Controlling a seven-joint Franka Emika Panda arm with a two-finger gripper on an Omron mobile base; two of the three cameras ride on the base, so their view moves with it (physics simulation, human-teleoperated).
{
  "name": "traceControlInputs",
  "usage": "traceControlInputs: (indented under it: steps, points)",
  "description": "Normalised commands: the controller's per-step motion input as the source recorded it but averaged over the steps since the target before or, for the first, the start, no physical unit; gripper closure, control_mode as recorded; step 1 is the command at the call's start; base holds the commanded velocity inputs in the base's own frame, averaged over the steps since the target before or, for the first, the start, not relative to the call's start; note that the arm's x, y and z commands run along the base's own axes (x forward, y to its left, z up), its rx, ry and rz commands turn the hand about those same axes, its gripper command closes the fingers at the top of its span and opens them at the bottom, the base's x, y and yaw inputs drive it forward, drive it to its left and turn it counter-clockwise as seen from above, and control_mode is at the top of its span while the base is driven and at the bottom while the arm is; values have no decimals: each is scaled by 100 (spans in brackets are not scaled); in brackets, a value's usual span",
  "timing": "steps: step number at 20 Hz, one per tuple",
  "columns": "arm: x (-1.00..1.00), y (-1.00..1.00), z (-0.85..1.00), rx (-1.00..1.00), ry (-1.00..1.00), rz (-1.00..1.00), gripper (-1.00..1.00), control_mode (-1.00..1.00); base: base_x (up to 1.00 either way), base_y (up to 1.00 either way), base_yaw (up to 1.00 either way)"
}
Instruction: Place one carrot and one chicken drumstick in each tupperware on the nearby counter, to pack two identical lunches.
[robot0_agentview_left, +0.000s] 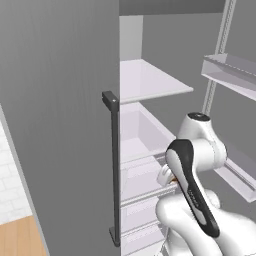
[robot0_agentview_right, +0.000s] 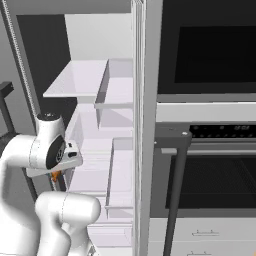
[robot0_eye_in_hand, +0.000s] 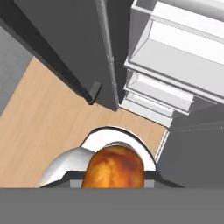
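Observation:
A browned chicken drumstick (robot0_eye_in_hand: 113, 168) sits between my gripper's fingers in the hand view, and the gripper (robot0_eye_in_hand: 113, 181) is shut on it. A small orange-brown bit of the drumstick (robot0_agentview_left: 172, 177) shows at the hand in the left base view, in front of the open fridge. In the right base view the same bit (robot0_agentview_right: 55, 175) hangs under the hand, left of the fridge shelves. The hand points down at the wooden floor. The carrot, the tupperware and the counter are out of view.
The fridge stands open, with white shelves (robot0_agentview_left: 150, 80) and drawers (robot0_agentview_right: 95, 170). Its grey door (robot0_agentview_left: 60, 125) with a dark vertical handle (robot0_agentview_left: 114, 170) is close on the left. Door racks (robot0_agentview_left: 230, 75) are at the right. A black oven (robot0_agentview_right: 210, 150) adjoins the fridge. Below is wooden floor (robot0_eye_in_hand: 43, 127).

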Motion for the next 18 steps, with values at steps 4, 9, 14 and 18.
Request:
traceControlInputs:
  steps: [4, 9, 14, 18]
  points:
    - [-88, 0, 25, 0, -12, 4, 100, -100, 0, 0, 0]
    - [-11, 0, 0, 0, 0, 0, 100, -100, 0, 0, 0]
    - [-13, 0, -1, 0, 0, 0, 100, 100, -80, 1, 0]
    - [0, 0, 0, 0, 0, 0, 100, 100, -100, 2, 0]
